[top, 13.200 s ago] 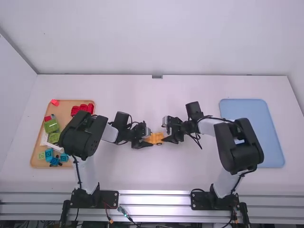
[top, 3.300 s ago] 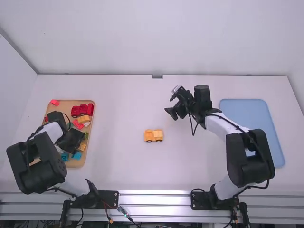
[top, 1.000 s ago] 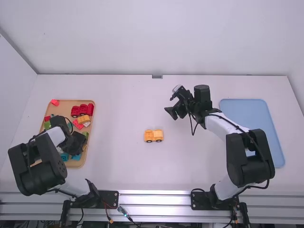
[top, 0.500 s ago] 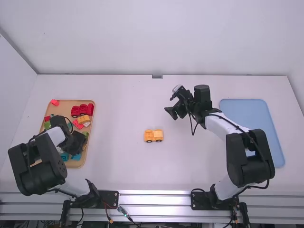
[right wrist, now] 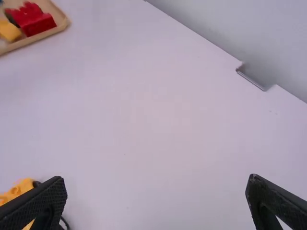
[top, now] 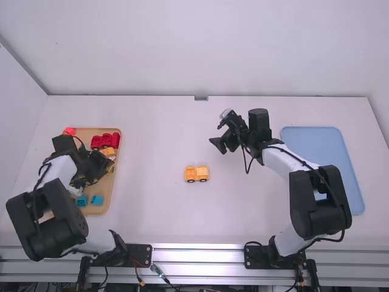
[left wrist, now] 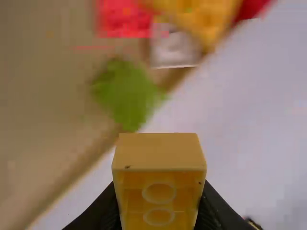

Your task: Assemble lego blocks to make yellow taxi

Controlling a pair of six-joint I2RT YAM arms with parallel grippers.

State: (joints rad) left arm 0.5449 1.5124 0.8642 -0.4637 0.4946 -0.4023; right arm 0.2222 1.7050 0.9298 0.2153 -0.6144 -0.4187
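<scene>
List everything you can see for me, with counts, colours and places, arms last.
wheeled assembly: one, yellow, mid-table
held block: one, yellow, in left tool
blue blocks: two, near end of brown tray
loose yellow block: one, brown tray
red pieces: several, tray's far right corner
pink-red pieces: at least two, one in tray, one at its far left corner
white block: one, tray
green piece: one, tray
brown tray: one, table's left
blue tray: one, table's right
table: one, white
arms: two, white and black
left tool: black, shut on block
right tool: black, open
</scene>
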